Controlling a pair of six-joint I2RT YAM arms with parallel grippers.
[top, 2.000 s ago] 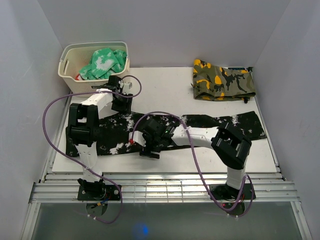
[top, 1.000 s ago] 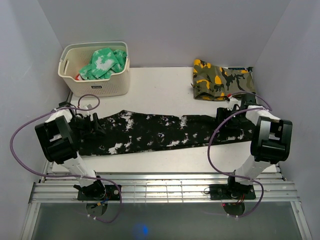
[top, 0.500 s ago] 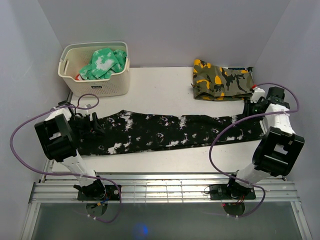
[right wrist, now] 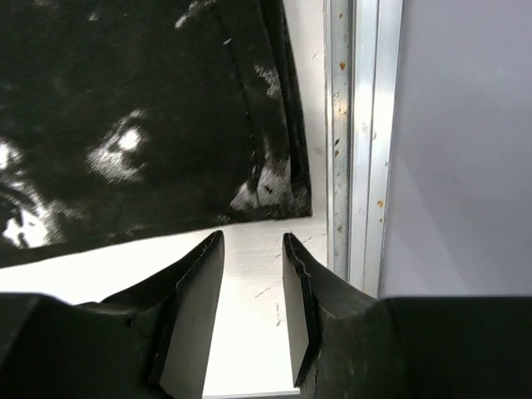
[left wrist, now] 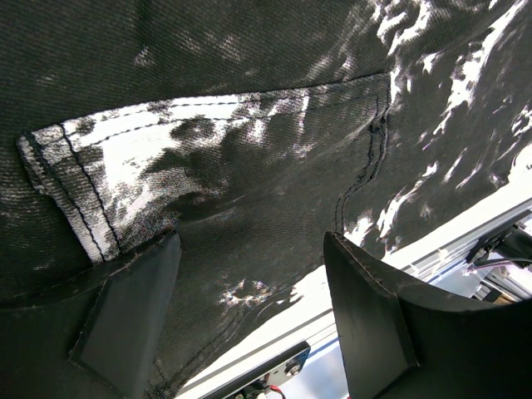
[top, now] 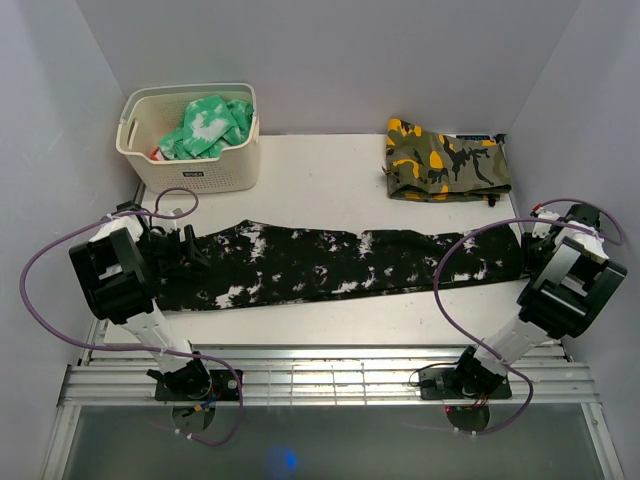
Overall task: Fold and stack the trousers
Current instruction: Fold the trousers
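Item, trousers (top: 330,262): lying flat and stretched full length across the middle of the table (top: 330,185), waist end at the left, leg hems at the right, near the table's right edge. Showing black fabric with white splatter throughout.

Item, left gripper (left wrist: 249,278): hovering low over the waist end, jaws standing wide apart, gripping nothing. Framing a stitched pocket corner (left wrist: 58,166) and a curved seam between the two pads (left wrist: 125,324); contact with the cloth impossible to tell.

Item, right gripper (right wrist: 253,249): sitting just off the near corner of the right hem, jaws drawn in to a narrow gap, bare table showing between them, holding nothing. Running alongside the hem, the metal rail (right wrist: 353,125) of the table's edge.

Item, basket (top: 190,172): standing at the far left corner, holding a green-and-white garment (top: 210,125).

Item, camouflage garment (top: 445,160): lying folded at the far right corner, well apart from the trousers.
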